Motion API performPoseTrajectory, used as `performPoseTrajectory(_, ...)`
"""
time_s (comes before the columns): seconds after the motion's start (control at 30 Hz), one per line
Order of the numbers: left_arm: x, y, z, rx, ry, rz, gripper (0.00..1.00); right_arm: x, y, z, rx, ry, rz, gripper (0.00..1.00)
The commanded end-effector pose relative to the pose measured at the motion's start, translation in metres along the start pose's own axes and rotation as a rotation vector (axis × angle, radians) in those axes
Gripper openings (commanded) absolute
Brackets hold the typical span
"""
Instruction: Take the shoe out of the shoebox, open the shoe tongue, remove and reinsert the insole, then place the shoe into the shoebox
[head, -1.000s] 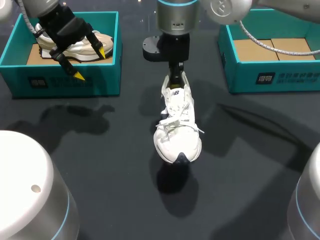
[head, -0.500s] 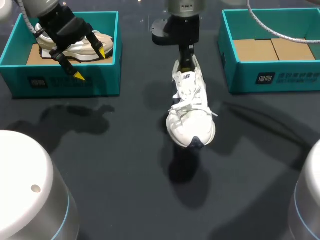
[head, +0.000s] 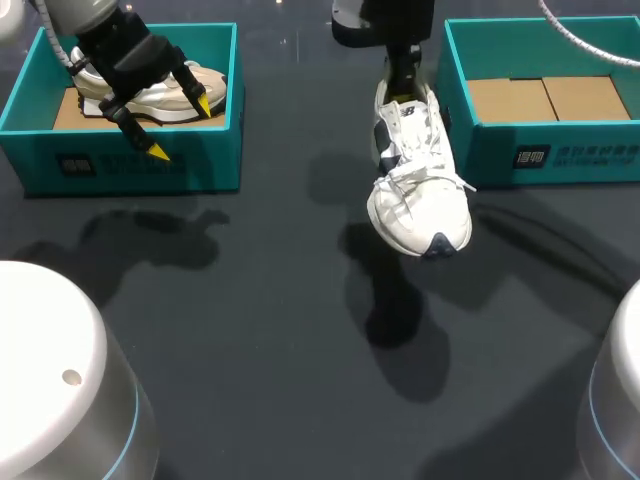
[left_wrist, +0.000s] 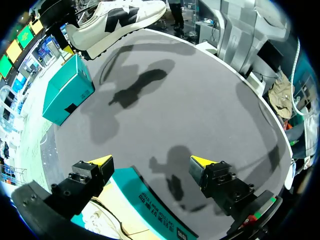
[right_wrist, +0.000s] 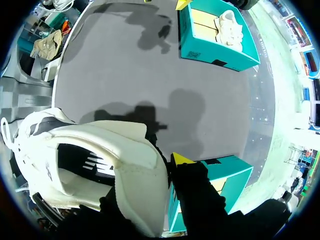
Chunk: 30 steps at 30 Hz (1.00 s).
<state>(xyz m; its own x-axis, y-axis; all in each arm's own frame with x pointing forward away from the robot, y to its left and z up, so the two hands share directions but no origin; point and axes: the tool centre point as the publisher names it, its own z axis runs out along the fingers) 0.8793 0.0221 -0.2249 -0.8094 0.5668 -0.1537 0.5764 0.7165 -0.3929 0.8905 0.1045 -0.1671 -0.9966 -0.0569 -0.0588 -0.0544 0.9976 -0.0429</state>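
A broad bare stretch of dark table (head: 250, 330) lies nearer than the white shoe (head: 415, 185), crossed only by shadows. The shoe hangs clear of the tabletop, toe toward the near edge. The right gripper (head: 403, 80) pinches its heel collar. Just right of the shoe stands a teal shoebox (head: 540, 150), its front-left corner beside the laces. Well left of the shoe, the left gripper (head: 181, 128) hangs, fingers spread, over the front wall of another box (head: 130, 165) holding a second shoe (head: 215, 78).
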Motion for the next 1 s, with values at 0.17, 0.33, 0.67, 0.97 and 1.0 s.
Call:
performPoseTrajectory(0.17, 0.000, 0.000, 0.000, -0.003, 0.001, 0.001, 1.00, -0.017, -0.038, -0.009, 0.026, 0.010, 0.009, 0.00)
performPoseTrajectory(0.33, 0.000, 0.000, 0.000, -0.003, 0.001, 0.001, 1.00, -0.046, -0.094, -0.019, 0.062, 0.011, -0.019, 0.00)
performPoseTrajectory(0.67, 0.000, 0.000, 0.000, -0.003, 0.001, 0.001, 1.00, -0.095, -0.184, -0.029, 0.080, -0.046, -0.054, 0.00)
performPoseTrajectory(0.97, 0.000, 0.000, 0.000, -0.003, 0.001, 0.001, 1.00, -0.095, -0.184, -0.029, 0.080, -0.046, -0.054, 0.00)
performPoseTrajectory(1.0, 0.000, 0.000, 0.000, -0.003, 0.001, 0.001, 1.00, -0.095, -0.184, -0.029, 0.080, -0.046, -0.054, 0.00)
